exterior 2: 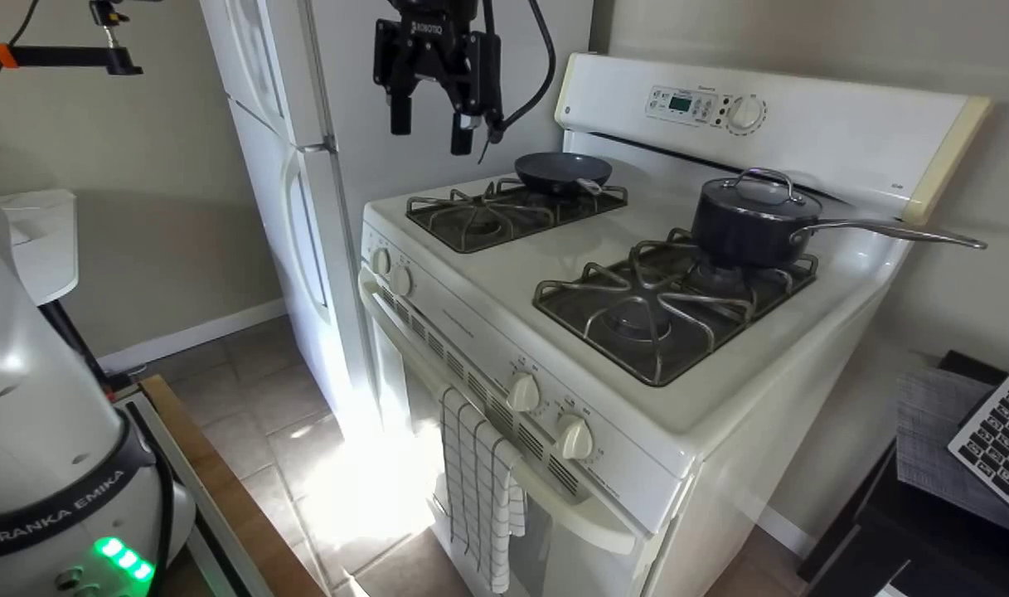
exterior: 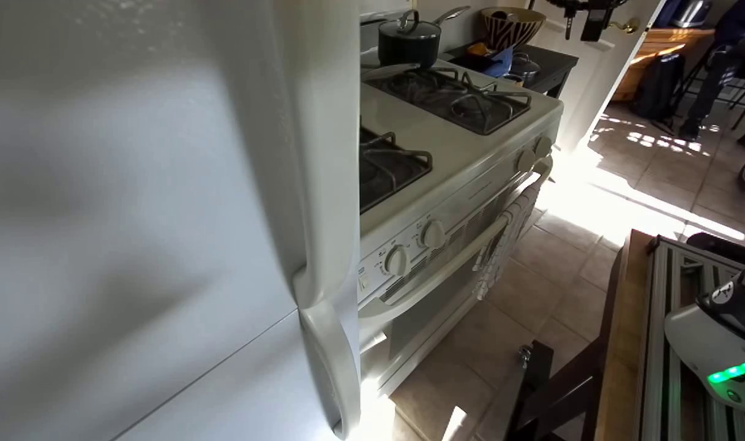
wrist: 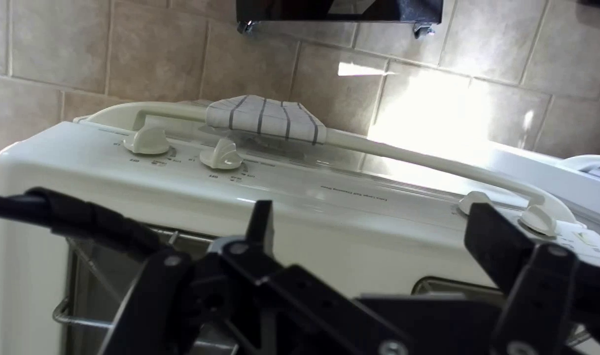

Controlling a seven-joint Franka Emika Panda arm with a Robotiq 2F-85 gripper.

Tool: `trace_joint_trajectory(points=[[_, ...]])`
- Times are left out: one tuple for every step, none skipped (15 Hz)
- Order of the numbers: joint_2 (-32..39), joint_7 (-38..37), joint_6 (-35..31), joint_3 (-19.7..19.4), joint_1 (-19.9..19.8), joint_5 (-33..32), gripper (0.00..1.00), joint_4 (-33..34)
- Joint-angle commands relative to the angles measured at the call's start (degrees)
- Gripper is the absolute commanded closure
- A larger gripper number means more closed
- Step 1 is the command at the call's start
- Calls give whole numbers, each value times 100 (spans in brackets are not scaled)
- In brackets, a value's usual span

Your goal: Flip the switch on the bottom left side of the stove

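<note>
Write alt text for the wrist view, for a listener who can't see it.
An open black end effector hangs above a white stove, with two knobs at picture left and two at picture right. Beyond the right pair sits what looks like a small switch. A striped towel drapes over the oven handle, with a partly sunlit tiled floor below.
</note>
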State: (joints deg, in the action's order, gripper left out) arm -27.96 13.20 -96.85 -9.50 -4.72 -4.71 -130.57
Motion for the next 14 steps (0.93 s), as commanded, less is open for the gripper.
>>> trace_joint_trajectory(points=[[-457,18,85,-78,50,551,0,-679],[-552,37,-4,-94,59,732,0,-889],[-614,-21,-87,-104,51,944,0,-1063],[-666,-58,-81,-117,63,1210,0,-1230],[-736,-40,-244,-137,69,1465,0,-1427],[-751,-123,-282,-124,64,1732,0,-1577],[-768,-150,-501,-104,74,2008,0,-1783],[-738,-179,-674,-91,91,2306,0,-1926],[-692,-326,-879,-12,118,2599,0,-2064],[-637,-525,-1053,72,118,2838,0,-2192],[-610,-601,-1341,147,178,3108,0,-2355],[-560,-664,-1660,235,252,3358,0,-2513],[-528,-656,-1894,310,327,3511,0,-2629],[-511,-508,-1480,179,210,3138,0,-2341]])
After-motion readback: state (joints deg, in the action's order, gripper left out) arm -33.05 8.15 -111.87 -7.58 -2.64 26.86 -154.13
